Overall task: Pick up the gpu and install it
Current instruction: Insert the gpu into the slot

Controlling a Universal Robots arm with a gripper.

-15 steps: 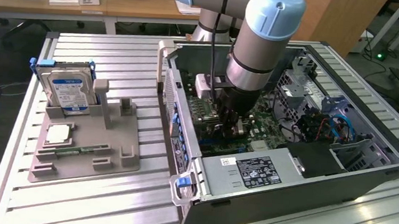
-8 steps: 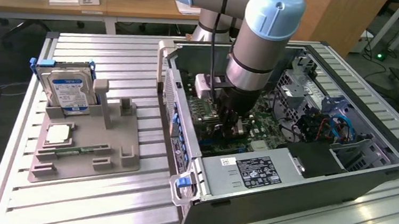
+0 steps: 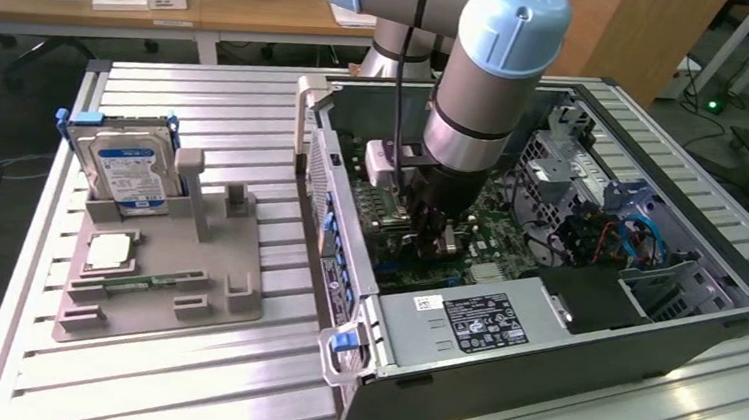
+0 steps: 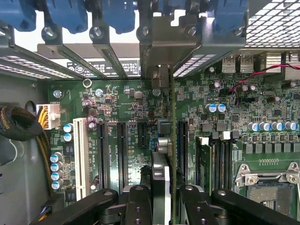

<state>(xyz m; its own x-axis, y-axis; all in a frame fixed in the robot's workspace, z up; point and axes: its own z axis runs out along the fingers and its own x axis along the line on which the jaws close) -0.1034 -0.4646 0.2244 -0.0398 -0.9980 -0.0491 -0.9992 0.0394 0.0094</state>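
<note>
Gripper (image 4: 161, 194) is down inside the open computer case (image 3: 686, 325), over the green motherboard (image 4: 122, 110). In the wrist view the fingers (image 4: 138, 201) are clamped on a thin card seen edge-on: the gpu (image 4: 172, 140), held upright between the pads.

Key relation: the gpu sits in the grip itself, directly beneath the wrist, not off to any side. Its long axis runs from the gripper toward the case's rear wall, where its pale metal end bracket (image 4: 161, 77) stands at the row of expansion openings with blue retaining clips (image 4: 70, 14). The card's edge runs parallel to the long black expansion slots (image 4: 123, 150) and lies alongside them; whether it is seated in a slot I cannot tell.

In the exterior view the arm (image 3: 491, 89) drops into the case middle, the gripper partly hidden behind the wrist.

Outside the case, at about 9 o'clock from it in the exterior view, a grey parts fixture (image 3: 162, 274) holds a silver hard drive (image 3: 129, 176) with a blue label; text too small to read.

Writing: a white sticker on the power supply (image 3: 466, 323) and a label on the rear wall, both illegible. Board silkscreen not readable.
</note>
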